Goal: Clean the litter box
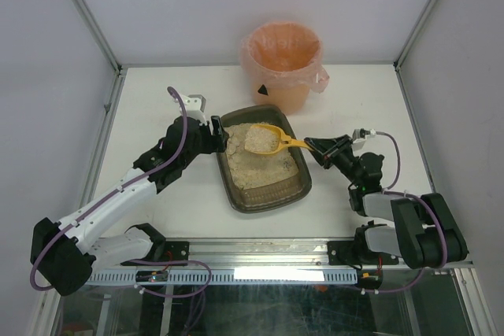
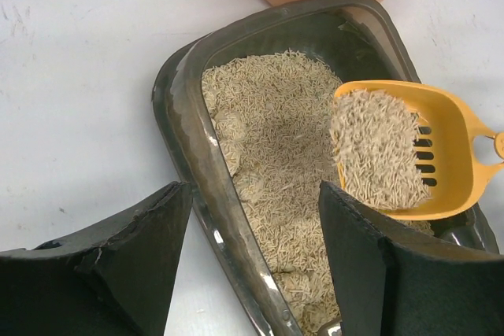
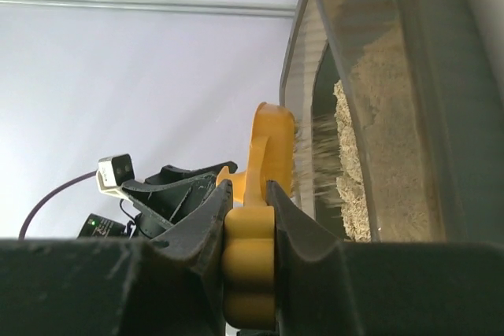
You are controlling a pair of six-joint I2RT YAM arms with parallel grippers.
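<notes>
Nearest, the left gripper (image 2: 253, 194) is sitting wide open, its 2 fingers straddling the left wall of the shallow dark grey-brown translucent plastic litter box (image 2: 183, 116) at mid-table. The stiff rim looks the best hold, and the loose beige litter (image 2: 276, 139) is probably making it heavy. Reaching in low, the right gripper (image 3: 248, 190) is clamping the loaded yellow slotted plastic scoop (image 3: 268, 143).

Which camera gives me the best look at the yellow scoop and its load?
Left wrist: the scoop shows from above, slots and heaped litter clear, over the litter box. Top external shows it small, handle in the right gripper. Right wrist sees it edge-on, handle clamped, litter falling from it.
</notes>
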